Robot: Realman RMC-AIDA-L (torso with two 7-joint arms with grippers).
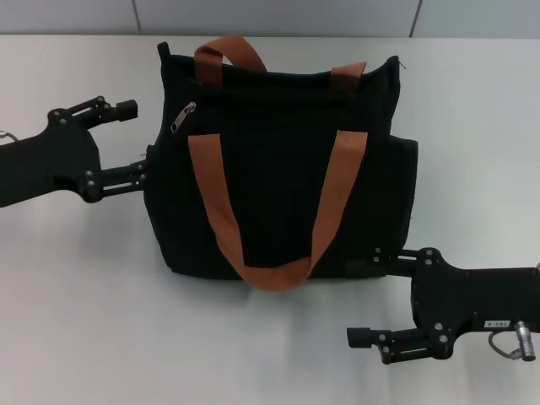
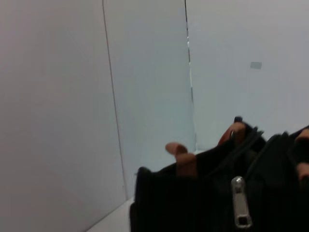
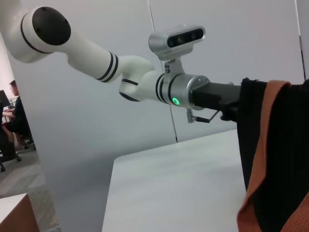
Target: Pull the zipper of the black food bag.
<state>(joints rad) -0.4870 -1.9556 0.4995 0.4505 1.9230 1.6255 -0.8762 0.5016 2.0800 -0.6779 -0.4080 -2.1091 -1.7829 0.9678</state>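
Lowest in the head view, at the lower right of the frame, the right gripper [image 1: 375, 295] lies level over the white counter [image 1: 84, 321] with its two fingers spread wide: one finger [image 1: 396, 257] touches the bag's bottom right corner, the other [image 1: 371, 337] reaches out over bare counter, well clear of the fabric. At the left edge of the frame the left gripper [image 1: 135, 139] is likewise spread wide, one finger [image 1: 122, 108] pointing toward the bag's upper left corner without touching it and the other [image 1: 126, 175] meeting the bag's left side. Between the two grippers, at the centre of the frame, the black food bag [image 1: 278, 194] stands upright on the counter, its top edge toward the top of the picture. One brown-orange strap handle [image 1: 270, 274] hangs in a long loop down the bag's face to its lower edge; a second handle [image 1: 226, 51] arches above the top edge. The zipper [image 1: 182, 116], a small silver pull tab, sits at the upper left of the bag, near the left end of the zip line and just to the right of the left gripper's upper finger. In the left wrist view the same tab [image 2: 240, 203] shows low and right of centre in the frame, against the black fabric. In the right wrist view the left arm [image 3: 106, 63], white with a wrist camera, reaches to the bag's far side.
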